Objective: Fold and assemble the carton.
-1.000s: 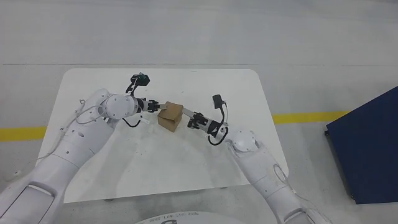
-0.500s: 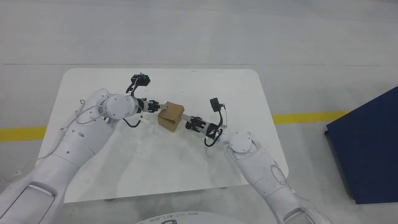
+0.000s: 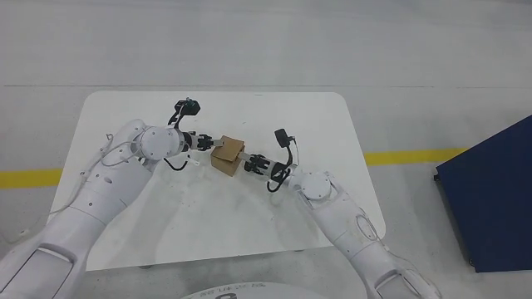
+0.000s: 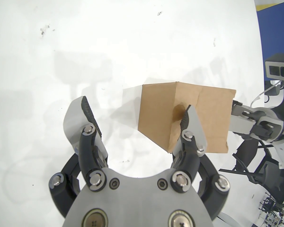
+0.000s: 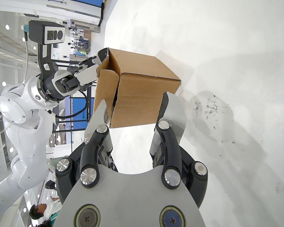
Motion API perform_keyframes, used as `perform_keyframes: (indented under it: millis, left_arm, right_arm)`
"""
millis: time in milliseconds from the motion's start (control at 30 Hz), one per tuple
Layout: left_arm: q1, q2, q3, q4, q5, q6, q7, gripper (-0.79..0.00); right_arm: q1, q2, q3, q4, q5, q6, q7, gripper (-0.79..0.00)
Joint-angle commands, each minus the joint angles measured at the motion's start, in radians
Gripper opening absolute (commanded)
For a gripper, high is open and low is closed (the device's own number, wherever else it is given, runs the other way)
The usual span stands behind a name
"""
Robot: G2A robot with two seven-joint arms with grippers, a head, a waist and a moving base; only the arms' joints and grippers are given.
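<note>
The left pincer (image 4: pixel 137 115) is hanging wide open, holding nothing, and one of its fingers (image 4: pixel 194 128) is touching a side corner of the carton (image 4: pixel 210 124). The carton is sitting near the middle of the white counter (image 4: pixel 108 36), right between the two pincers. The right pincer (image 5: pixel 135 99) is sitting around the other end of the carton, with a finger on each side, and it looks like it is clenching the box there. One side flap (image 5: pixel 106 88) is sticking out and not lying flat, so the folding is probably not done. The carton is looking like thin brown cardboard, so it is likely very light and may be sliding on the smooth counter if something is pushing it from one side only. Its walls are probably bending and denting easily in the middle. The corners and folded edges are likely the stiffest spots, so those are the best places for squeezing, and only softly. One pincer should be keeping the box steady while the other is pushing the flap shut.
</note>
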Motion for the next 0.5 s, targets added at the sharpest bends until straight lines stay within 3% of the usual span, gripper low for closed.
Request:
perform_keyframes:
  millis: [0, 467]
  left_arm:
    - [0.000, 0.000, -0.001, 0.000, 0.001, -0.001, 0.001, -0.123]
    - [-0.006, -0.006, 0.005, 0.010, 0.005, -0.006, -0.005, -0.111]
  right_arm:
    - [0.001, 0.000, -0.001, 0.002, 0.000, 0.000, -0.002, -0.348]
    - [-0.010, 0.002, 0.006, -0.003, -0.003, -0.003, -0.012, -0.342]
